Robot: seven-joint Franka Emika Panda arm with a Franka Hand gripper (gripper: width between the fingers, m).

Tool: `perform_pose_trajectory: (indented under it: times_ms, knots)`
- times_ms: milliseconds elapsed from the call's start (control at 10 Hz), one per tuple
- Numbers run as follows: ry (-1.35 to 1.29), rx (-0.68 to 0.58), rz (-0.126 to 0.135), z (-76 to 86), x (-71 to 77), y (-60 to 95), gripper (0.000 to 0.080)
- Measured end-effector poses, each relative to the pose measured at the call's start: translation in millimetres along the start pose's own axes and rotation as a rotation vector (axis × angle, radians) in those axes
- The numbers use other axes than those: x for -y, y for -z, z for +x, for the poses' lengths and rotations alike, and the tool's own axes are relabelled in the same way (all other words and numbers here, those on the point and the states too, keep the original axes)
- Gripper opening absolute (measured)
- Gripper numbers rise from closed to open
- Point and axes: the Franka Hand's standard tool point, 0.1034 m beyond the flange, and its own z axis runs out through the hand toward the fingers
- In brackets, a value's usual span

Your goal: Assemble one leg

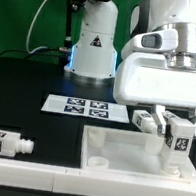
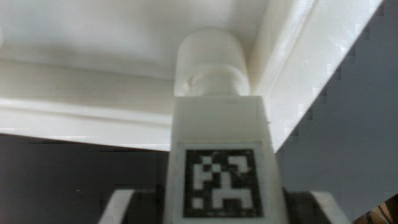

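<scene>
**Leg picked up, not yet seated in panel**
Gripper point(image 1: 179, 131) pinches one leg point(image 1: 178, 143) by its tagged body, approx upright, over the panel point(image 1: 109, 148) toward the exterior view's right. In the wrist view the narrow tip point(image 2: 217, 60) points at the panel's inner corner by the raised rim; can't tell if it touches. My read: pick-up done, insert + twist-in left. A second leg point(image 1: 143, 120) lies just beside the gripper, a third leg point(image 1: 4, 141) at the exterior view's left, and the marker board point(image 1: 84, 108) sits behind.

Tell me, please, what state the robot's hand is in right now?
Hand: closed, holding a leg over the corner of the panel.
</scene>
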Motion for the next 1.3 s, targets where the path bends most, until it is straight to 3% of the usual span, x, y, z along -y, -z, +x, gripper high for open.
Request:
perform_pose_trajectory:
  times_ms: [300, 800, 900, 1000, 1100, 1300]
  knots:
    - [0.003, -0.012, -0.004, -6.4, 0.2, -9.9, 0.0287]
    - [0.002, -0.020, -0.007, -5.9, -1.6, -10.3, 0.0287]
    - [0.002, -0.014, -0.006, -6.4, -1.8, -10.5, 0.0481]
    - [-0.005, 0.041, -0.002, -2.6, -4.6, -8.4, 0.0481]
    - [-0.013, 0.074, 0.004, 7.8, -7.4, -3.4, 0.0592]
    - [-0.022, 0.224, 0.021, 13.9, -9.4, -4.0, 0.0635]
